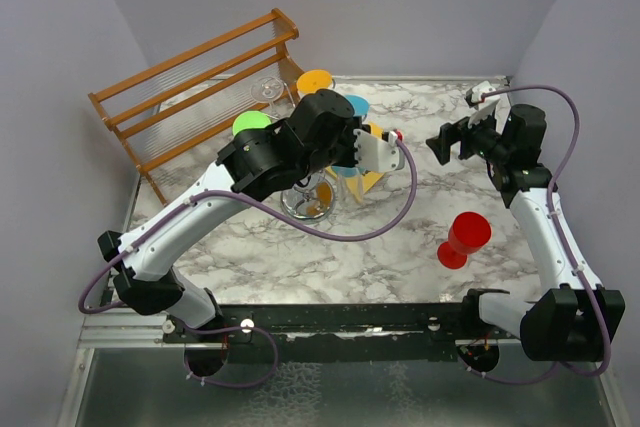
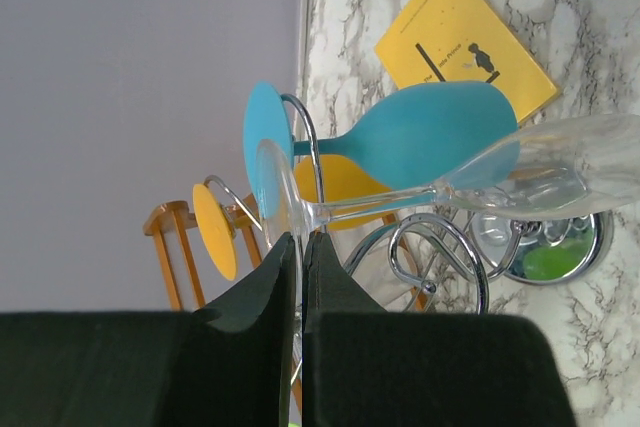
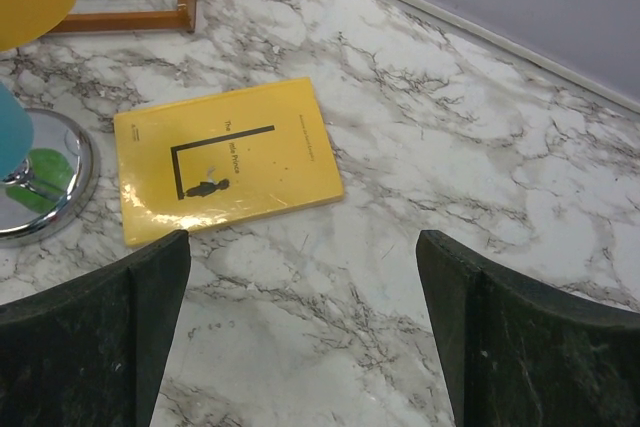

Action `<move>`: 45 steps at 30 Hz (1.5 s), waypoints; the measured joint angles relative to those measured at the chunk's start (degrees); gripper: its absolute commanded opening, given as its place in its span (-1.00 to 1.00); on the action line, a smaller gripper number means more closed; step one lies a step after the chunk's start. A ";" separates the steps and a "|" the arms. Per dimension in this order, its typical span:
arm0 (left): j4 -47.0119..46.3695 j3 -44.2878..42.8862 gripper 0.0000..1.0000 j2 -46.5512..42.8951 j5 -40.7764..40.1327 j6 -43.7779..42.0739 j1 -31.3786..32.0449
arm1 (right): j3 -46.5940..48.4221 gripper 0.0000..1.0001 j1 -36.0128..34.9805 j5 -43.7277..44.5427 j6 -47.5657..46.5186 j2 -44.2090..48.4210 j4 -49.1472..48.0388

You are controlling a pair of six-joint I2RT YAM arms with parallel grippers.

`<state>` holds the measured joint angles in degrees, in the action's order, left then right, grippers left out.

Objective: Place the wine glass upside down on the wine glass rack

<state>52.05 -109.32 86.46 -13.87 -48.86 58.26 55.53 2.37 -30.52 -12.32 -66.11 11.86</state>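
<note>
My left gripper (image 2: 300, 243) is shut on the rim of the foot of a clear wine glass (image 2: 520, 179). The glass hangs bowl down, its stem (image 2: 370, 204) reaching across the chrome wire wine glass rack (image 2: 447, 253). The rack's curled arms and round shiny base (image 2: 590, 252) are just beyond. A blue glass (image 2: 430, 132) and a yellow one (image 2: 215, 232) hang on the rack. In the top view my left wrist (image 1: 320, 137) covers the rack (image 1: 305, 202) and hides the fingers. My right gripper (image 1: 447, 142) is open and empty, to the right of the rack, over bare marble (image 3: 400, 247).
A yellow book (image 3: 225, 157) lies flat right of the rack's base (image 3: 45, 182). A red glass (image 1: 462, 239) is on the table at front right. The wooden shelf rack (image 1: 190, 87) stands at back left with another clear glass (image 1: 268, 90) beside it. Walls close in on both sides.
</note>
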 measured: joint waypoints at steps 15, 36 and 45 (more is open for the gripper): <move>3.56 0.44 -1.00 -1.90 -2.05 -3.39 0.00 | -0.13 0.89 0.00 -0.28 -0.04 -0.13 0.04; 7.43 0.44 -1.00 -4.94 1.90 -4.07 0.00 | -0.13 0.89 0.11 -0.44 -0.33 -0.13 0.04; 9.03 0.44 -1.00 -5.46 3.85 -4.17 0.00 | -0.13 0.89 0.37 -0.44 -0.46 -0.13 0.04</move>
<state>61.08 -108.88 80.99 -10.02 -53.04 58.26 55.40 2.74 -30.96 -12.78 -66.24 11.90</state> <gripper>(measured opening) 0.030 0.943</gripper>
